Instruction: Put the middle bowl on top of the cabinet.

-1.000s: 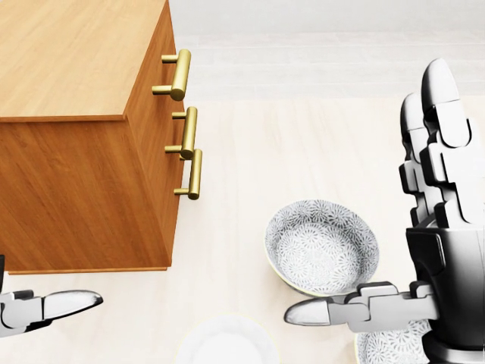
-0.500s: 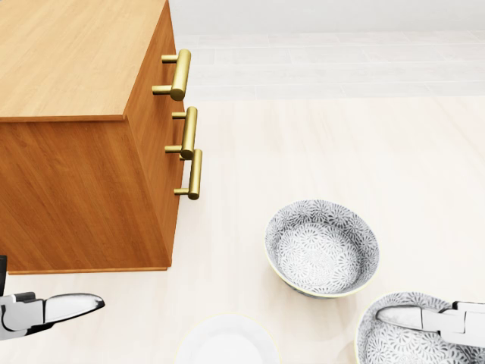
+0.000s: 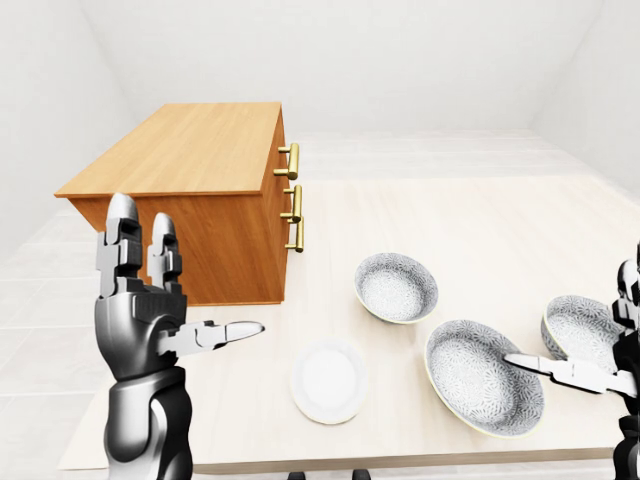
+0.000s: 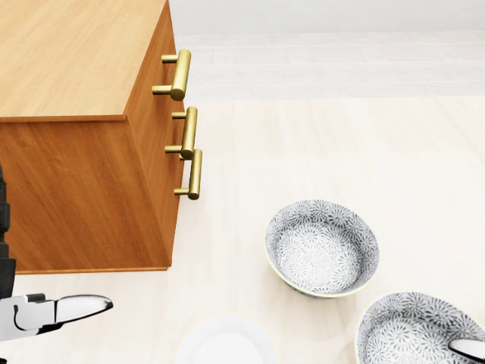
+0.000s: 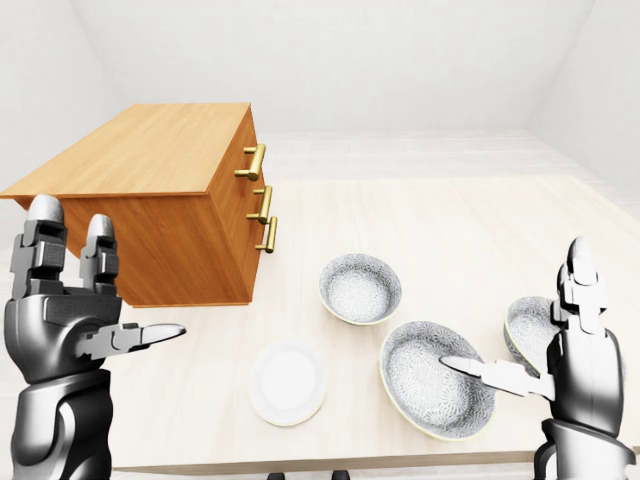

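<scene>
We see the middle bowl [image 3: 470,375], a wide grey-and-white patterned one, upright on the pale worktop [image 3: 480,215] near its edge at the bottom of the left-eye view, towards the right corner. A deeper patterned bowl [image 3: 396,287] stands to its upper left, a third bowl [image 3: 578,325] just beside it on the right, and a white plate [image 3: 328,380] lies to its left. The right hand [image 5: 585,365] stands upright beside the middle bowl, fingers straight and wide, thumb crossing the bowl in the view; we cannot tell if it touches. The wooden cabinet [image 3: 190,170] with brass handles [image 3: 294,205] fills the worktop's left side. The left hand [image 3: 140,325] is upright, fingers wide, holding nothing.
</scene>
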